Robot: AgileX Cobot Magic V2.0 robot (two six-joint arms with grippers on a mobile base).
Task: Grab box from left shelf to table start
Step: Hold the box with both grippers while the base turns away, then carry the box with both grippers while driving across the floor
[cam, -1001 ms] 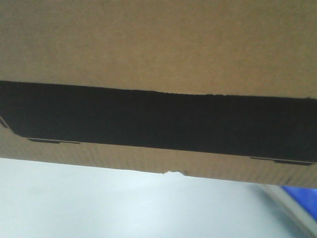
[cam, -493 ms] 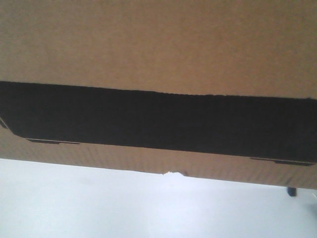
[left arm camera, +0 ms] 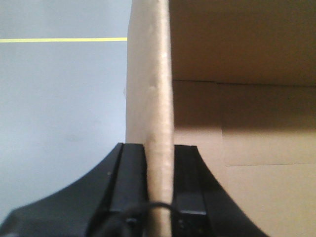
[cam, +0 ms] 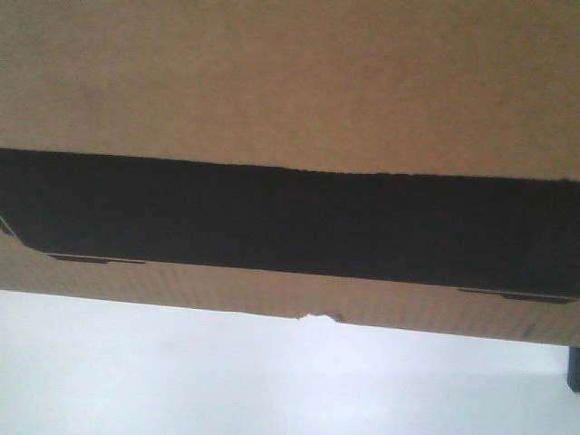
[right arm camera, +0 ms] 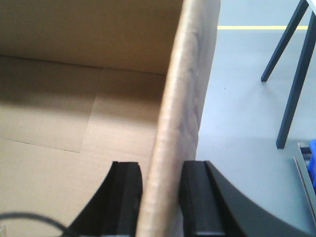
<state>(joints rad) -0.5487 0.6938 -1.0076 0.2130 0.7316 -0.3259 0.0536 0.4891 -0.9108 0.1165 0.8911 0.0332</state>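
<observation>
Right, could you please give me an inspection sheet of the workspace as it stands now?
Surface: floor visible below the box; contact cannot be told.
Job's things: box, open-topped, visible inside bare, nick in bottom edge.
Clutter: nothing seen.
Grippers: left pincer and right pincer each shut on a box wall.
Cables: thin black cable at the left pincer.
Surroundings: grey floor, yellow line, dark legs, blue bin.

box (cam: 290, 82): brown cardboard, black panel, nicked bottom edge | open-topped | floor below
</observation>
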